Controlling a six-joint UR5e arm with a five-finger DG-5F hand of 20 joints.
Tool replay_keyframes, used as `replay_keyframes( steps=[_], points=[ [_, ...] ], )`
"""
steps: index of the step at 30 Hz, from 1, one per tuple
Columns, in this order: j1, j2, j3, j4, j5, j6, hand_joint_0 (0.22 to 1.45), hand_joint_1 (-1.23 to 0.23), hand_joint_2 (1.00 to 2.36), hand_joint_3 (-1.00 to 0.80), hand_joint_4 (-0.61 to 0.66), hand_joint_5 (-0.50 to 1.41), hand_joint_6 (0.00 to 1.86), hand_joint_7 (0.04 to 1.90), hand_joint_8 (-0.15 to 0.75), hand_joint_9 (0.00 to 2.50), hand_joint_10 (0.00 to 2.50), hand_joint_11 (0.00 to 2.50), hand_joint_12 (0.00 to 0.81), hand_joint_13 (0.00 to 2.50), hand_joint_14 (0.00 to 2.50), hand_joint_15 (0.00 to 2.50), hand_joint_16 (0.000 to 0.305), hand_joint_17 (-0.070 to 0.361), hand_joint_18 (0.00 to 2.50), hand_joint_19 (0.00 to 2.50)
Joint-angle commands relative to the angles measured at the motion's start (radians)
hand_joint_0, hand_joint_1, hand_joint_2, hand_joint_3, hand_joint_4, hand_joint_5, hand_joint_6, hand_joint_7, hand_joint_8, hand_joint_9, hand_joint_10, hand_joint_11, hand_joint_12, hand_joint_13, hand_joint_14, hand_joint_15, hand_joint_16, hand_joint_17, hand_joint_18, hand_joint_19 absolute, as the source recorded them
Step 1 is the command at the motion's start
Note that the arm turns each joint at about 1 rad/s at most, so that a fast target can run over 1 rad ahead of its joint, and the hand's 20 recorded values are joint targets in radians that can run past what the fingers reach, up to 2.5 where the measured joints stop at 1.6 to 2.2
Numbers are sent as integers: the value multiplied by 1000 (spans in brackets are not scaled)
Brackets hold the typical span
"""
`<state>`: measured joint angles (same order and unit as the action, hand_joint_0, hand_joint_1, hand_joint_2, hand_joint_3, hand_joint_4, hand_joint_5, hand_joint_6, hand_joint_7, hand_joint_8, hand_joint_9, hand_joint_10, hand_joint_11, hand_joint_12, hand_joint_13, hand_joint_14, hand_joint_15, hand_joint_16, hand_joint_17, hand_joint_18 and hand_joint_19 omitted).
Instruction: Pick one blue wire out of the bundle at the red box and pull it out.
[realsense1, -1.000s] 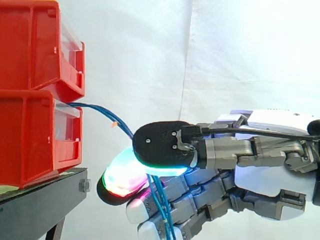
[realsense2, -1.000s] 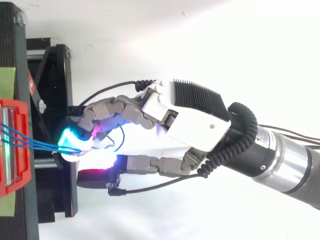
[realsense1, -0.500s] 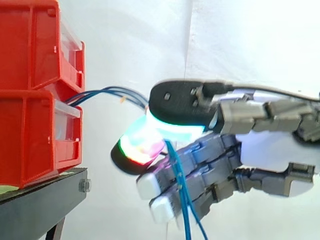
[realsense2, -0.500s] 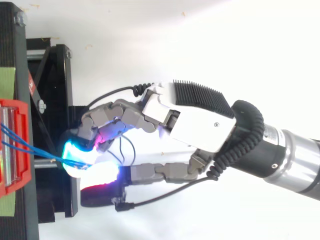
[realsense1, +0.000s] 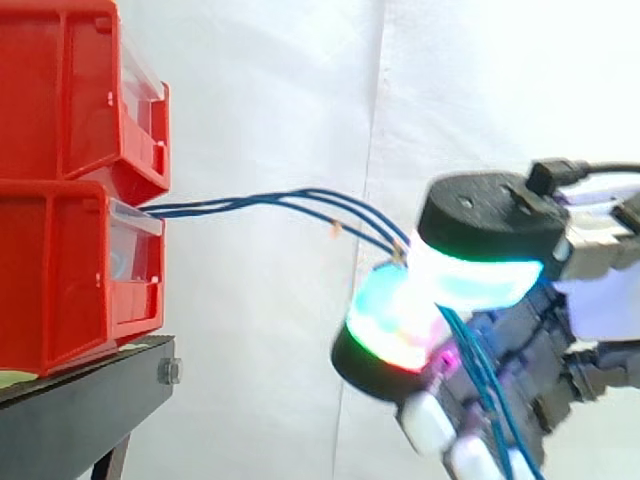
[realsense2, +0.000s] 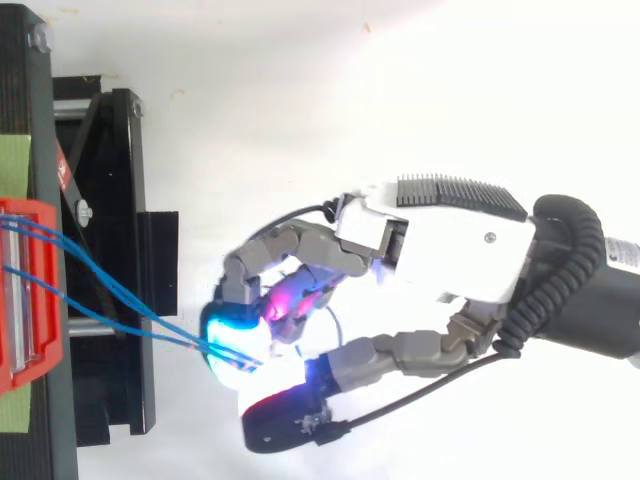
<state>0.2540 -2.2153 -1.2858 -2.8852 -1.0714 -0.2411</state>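
Note:
Several thin blue wires (realsense1: 270, 203) run from the lip of the lower red box (realsense1: 60, 270) out to my hand (realsense1: 600, 300). They pass between two glowing fingertips (realsense1: 395, 320), which pinch them together, and loose ends hang down past the curled fingers. A small orange tag sits on one wire close to the pinch. From above, the blue wires (realsense2: 120, 305) fan out from the red box (realsense2: 25, 300) and meet at the cyan pad of the hand (realsense2: 460, 250). The hand is well to the right of the box and the wires hang almost level.
A second red bin (realsense1: 70, 90) is stacked on the lower one. Both rest on a black stand (realsense1: 80, 400), whose frame (realsense2: 110, 200) reaches toward the hand. A white curtain hangs behind.
The hand has moved away from the red box and slightly upward with the wires still pinched. The wires, which drooped steeply before, now stretch out long and nearly level.

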Motion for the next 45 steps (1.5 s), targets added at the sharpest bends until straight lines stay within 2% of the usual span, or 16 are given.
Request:
replay_keyframes(
  steps=[1,5,14,17,22,24,28,31,33,37,42,45],
  points=[
    [-2,3,0,-60,-38,36,781,-825,1000,-500,60,-201,995,925,328,843,7,446,393,1039,14,460,45,101,975,416],
    [-6,3,0,-63,-48,59,703,-843,1000,-500,136,-194,993,785,333,831,7,445,397,1021,14,462,45,102,961,427],
    [-16,9,0,-89,-70,68,570,-788,1000,-500,172,-189,979,801,347,818,4,455,406,1000,14,465,49,109,924,464],
    [-21,17,-1,-114,-91,68,544,-729,1000,-500,178,-187,976,798,353,821,4,439,415,1001,14,472,50,112,929,477],
    [-29,20,0,-141,-119,68,528,-624,1000,-500,182,-185,966,828,361,828,4,436,423,1008,15,478,52,117,924,492],
    [-30,20,0,-141,-120,71,527,-595,1000,-500,183,-182,962,839,363,833,6,429,428,1012,15,478,52,117,924,503],
    [-35,20,-1,-141,-122,71,582,-446,1001,-487,159,-162,949,926,359,861,8,425,416,1013,14,487,50,112,899,541],
    [-38,20,0,-141,-128,71,596,-424,1004,-433,141,-155,944,960,361,875,6,428,419,1015,14,491,50,113,898,552],
    [-38,20,0,-141,-130,71,597,-448,1008,-386,141,-151,943,964,365,874,6,429,420,1019,14,491,50,113,900,546],
    [-42,20,0,-141,-131,71,593,-590,1010,-266,167,-144,949,939,393,896,7,435,442,1059,14,475,55,123,986,491],
    [-48,20,5,-141,-131,71,614,-727,1014,-216,167,-147,959,907,389,890,5,449,435,1072,13,480,52,116,1000,478],
    [-52,20,6,-144,-137,71,659,-811,1016,-194,120,-153,954,1012,371,875,5,453,415,1072,16,483,47,106,986,486]
  ],
)
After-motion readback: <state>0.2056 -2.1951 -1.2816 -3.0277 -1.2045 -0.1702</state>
